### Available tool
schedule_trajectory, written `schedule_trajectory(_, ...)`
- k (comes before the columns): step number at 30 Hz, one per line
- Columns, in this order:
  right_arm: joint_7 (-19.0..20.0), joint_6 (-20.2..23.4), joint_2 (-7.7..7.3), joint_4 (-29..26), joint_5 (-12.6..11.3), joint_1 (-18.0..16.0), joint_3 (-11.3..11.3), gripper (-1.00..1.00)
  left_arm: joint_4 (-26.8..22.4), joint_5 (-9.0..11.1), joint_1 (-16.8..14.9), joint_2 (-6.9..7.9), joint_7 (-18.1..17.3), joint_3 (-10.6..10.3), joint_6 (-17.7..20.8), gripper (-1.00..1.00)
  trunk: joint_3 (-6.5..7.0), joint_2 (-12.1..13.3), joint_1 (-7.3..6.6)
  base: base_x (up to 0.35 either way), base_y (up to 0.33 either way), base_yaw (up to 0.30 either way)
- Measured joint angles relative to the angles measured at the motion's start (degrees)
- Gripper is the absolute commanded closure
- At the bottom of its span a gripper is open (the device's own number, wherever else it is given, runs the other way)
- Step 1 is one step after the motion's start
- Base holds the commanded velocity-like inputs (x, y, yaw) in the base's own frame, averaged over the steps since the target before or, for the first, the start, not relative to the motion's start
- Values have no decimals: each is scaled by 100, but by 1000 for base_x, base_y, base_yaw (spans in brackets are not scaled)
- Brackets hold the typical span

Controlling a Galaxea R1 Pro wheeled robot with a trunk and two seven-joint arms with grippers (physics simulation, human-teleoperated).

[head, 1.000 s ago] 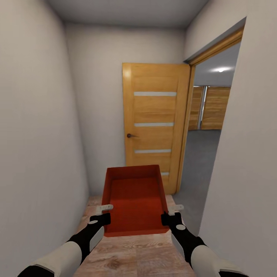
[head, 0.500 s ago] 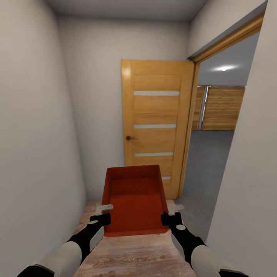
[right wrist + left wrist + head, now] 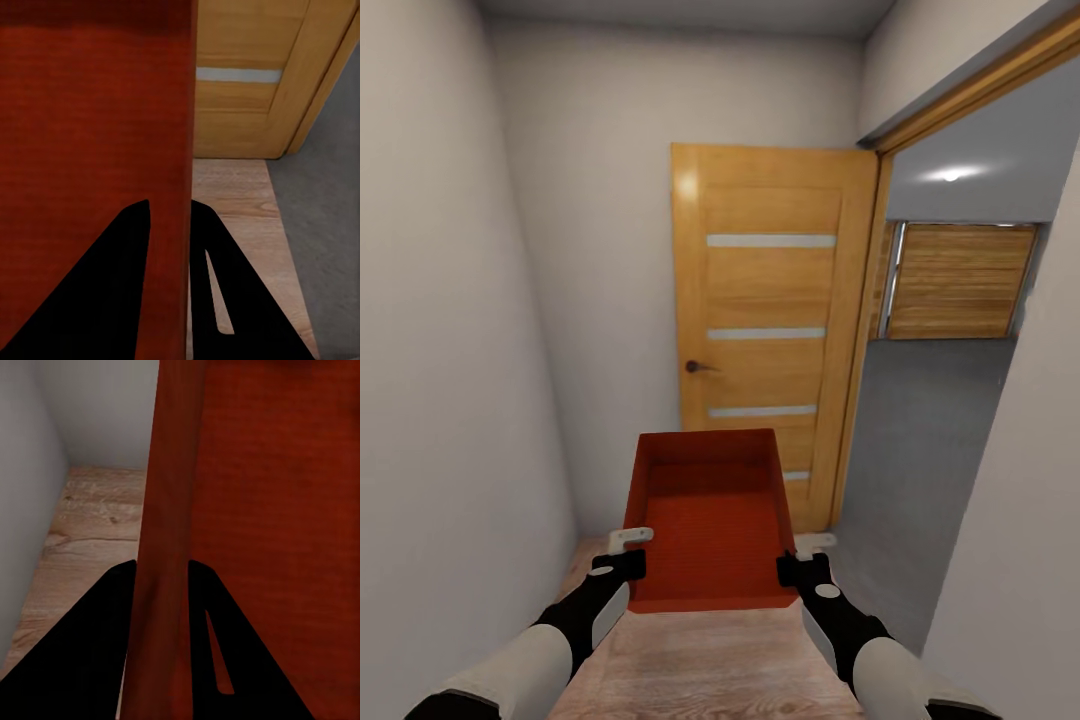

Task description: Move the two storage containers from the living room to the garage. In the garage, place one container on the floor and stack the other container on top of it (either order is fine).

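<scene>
I carry one orange-red storage container (image 3: 708, 520) in front of me, level and open side up, above the wood plank floor of a narrow hallway. My left gripper (image 3: 628, 545) is shut on its left wall (image 3: 169, 547), one finger on each side. My right gripper (image 3: 810, 548) is shut on its right wall (image 3: 184, 150) in the same way. Through a doorway at the right lies the dark grey concrete floor (image 3: 920, 450) of the garage. The other container is out of view.
An open wooden door (image 3: 765, 320) with a dark handle stands against the hallway's end wall. White walls close in at left (image 3: 450, 350) and right (image 3: 1020, 560). Beyond the doorway hangs a wooden slatted panel (image 3: 958, 282) under a ceiling light.
The whole view has shifted: the door and doorway are nearer and larger, and more of the garage shows at right. The container and both grippers keep their places.
</scene>
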Motion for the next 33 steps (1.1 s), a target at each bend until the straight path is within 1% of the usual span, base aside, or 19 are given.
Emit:
schedule_trajectory(13, -1, -3, 0, 0, 0, 0, 0, 100, 0, 0, 0, 0, 0, -1, -2, 100, 0, 0, 1, 297, 0, 0)
schedule_trajectory(25, 0, -3, 0, 8, 3, 0, -7, 100, 0, -4, 0, 0, 0, -1, 5, 100, 0, 1, 3, 30, 0, -11)
schedule_trajectory(33, -2, -2, 0, 12, -2, 1, -6, 100, 2, -11, -1, -1, -1, 2, 12, 100, 0, 1, 3, 1, 0, -220)
